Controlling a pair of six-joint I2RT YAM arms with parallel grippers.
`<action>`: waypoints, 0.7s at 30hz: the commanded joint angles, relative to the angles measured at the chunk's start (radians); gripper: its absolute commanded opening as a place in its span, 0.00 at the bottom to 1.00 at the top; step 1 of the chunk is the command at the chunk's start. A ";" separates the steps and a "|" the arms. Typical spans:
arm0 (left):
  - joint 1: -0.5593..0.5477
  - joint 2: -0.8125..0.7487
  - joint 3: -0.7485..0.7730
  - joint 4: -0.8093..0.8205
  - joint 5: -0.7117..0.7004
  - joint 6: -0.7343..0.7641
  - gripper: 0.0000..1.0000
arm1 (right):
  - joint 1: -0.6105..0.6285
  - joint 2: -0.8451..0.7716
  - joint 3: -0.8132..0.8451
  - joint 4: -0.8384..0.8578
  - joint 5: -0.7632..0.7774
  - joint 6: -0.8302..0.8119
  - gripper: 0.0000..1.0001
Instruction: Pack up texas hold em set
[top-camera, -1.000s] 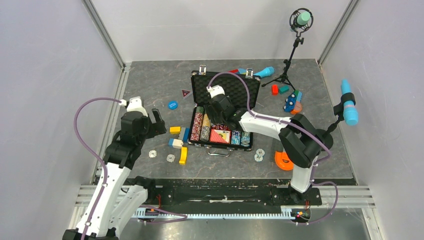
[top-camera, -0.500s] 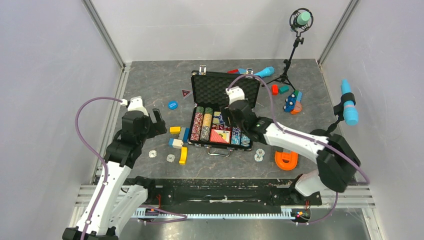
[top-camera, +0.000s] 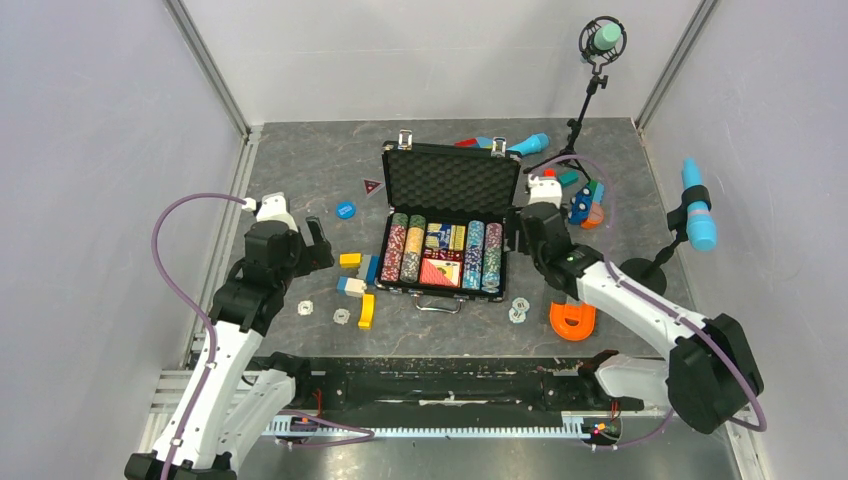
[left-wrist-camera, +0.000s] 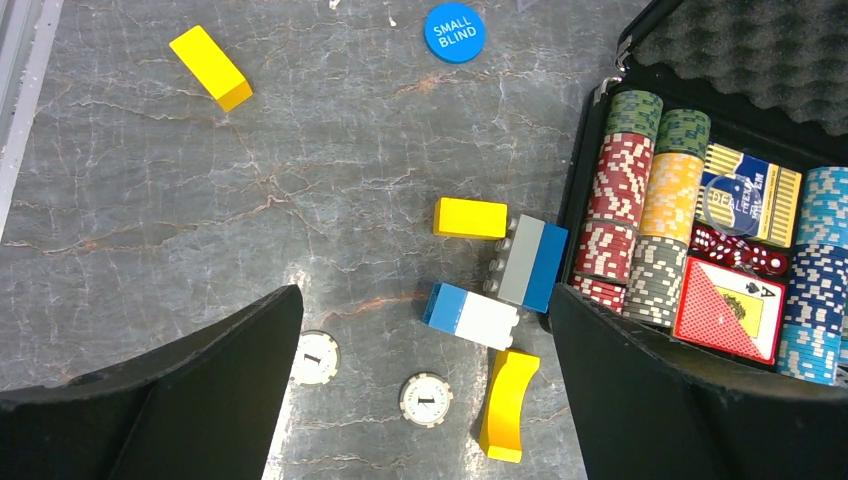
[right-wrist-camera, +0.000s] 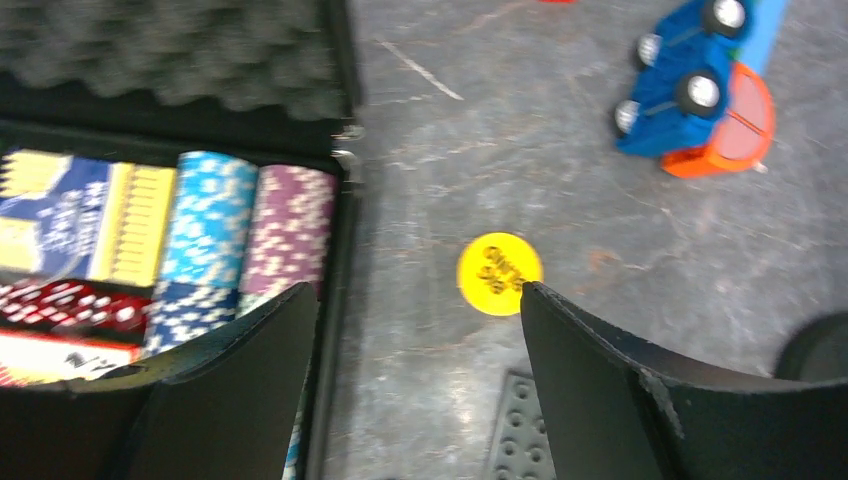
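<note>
The black briefcase (top-camera: 448, 291) lies open mid-table with its foam-lined lid (top-camera: 452, 184) back. Rows of chips (top-camera: 405, 250), card decks (top-camera: 440, 270) and red dice fill it. My left gripper (top-camera: 316, 243) is open and empty, left of the case, above two white chips (left-wrist-camera: 426, 399) on the table. A blue dealer button (left-wrist-camera: 453, 32) lies further back. My right gripper (top-camera: 527, 238) is open and empty just off the case's right wall (right-wrist-camera: 337, 200). A yellow dealer button (right-wrist-camera: 499, 273) lies ahead of its open jaws. Two more loose chips (top-camera: 518, 309) lie by the case's front right corner.
Yellow, blue and white toy blocks (left-wrist-camera: 470, 316) sit against the case's left wall (left-wrist-camera: 575, 200). A blue toy car (right-wrist-camera: 690, 85), an orange horseshoe piece (top-camera: 572, 320) and a grey studded plate (right-wrist-camera: 520, 430) lie right of the case. Microphone stands (top-camera: 590, 90) occupy the back right.
My right arm has swung from over the case's inside out to its right side, uncovering the blue and purple chip rows. My left arm has stayed put.
</note>
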 joint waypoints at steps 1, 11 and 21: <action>-0.004 0.004 -0.001 0.029 0.016 0.019 1.00 | -0.085 -0.017 -0.012 -0.030 0.018 0.004 0.78; -0.005 0.004 -0.001 0.030 0.013 0.020 1.00 | -0.222 0.106 0.012 -0.058 -0.088 -0.007 0.77; -0.006 0.009 -0.001 0.031 0.015 0.022 1.00 | -0.305 0.260 0.072 -0.069 -0.206 -0.002 0.76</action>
